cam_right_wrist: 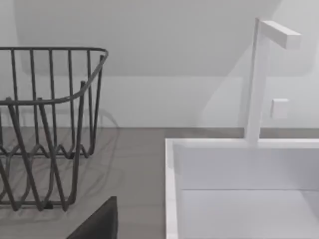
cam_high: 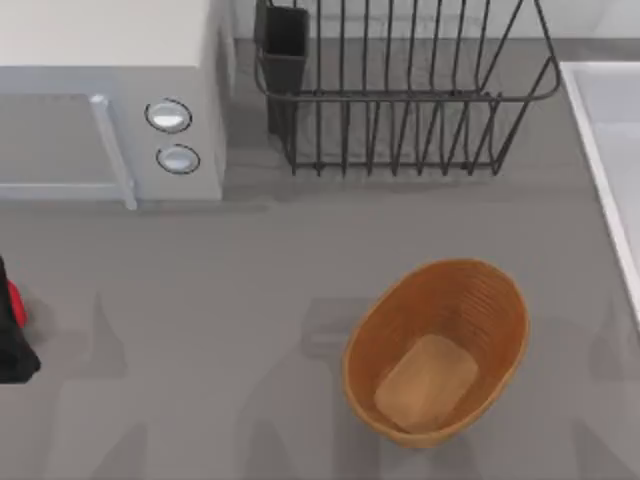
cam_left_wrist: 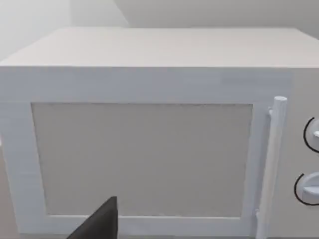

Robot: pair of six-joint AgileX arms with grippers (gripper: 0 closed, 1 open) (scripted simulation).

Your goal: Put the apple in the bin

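A: Starting big: grey tabletop (cam_high: 200, 330), with appliances crowded along the far edge. Why so?

B: Probably to leave the near half open for reaching. White microwave (cam_high: 100, 60) at 10 o'clock with its door shut, pale sink (cam_high: 610, 110) running down the edge at 3 o'clock, black wire dish rack (cam_high: 400, 100) at 12 o'clock between them. None wanted for this job.

A: And the bin (cam_high: 480, 300)?

B: At 5 o'clock, well apart from rack and sink, standing upright with its mouth facing up. Tan floor bare, nothing inside. Handy that way: open from above, so a simple drop should do, judging by the layout.

A: Next down, the left end effector (cam_high: 15, 345)?

B: At 9 o'clock, right on the tabletop's edge, a black mass cut off by the frame. Open or clamped: cannot tell. Wrist camera aimed at the microwave door, which suggests a low, level pose rather than a straight-down one.

A: Right end effector (cam_right_wrist: 97, 224)?

B: Seems parked, looking toward rack and sink. Open or closed: cannot tell either.

A: Smallest last.

B: The apple (cam_high: 13, 300), a red sliver at 9 o'clock, pressed against the left end effector's upper side. Held or merely beside: hard to say. Far from the bin in any case, so most of the task remains: a long carry across toward 5 o'clock, then a release over the open mouth.
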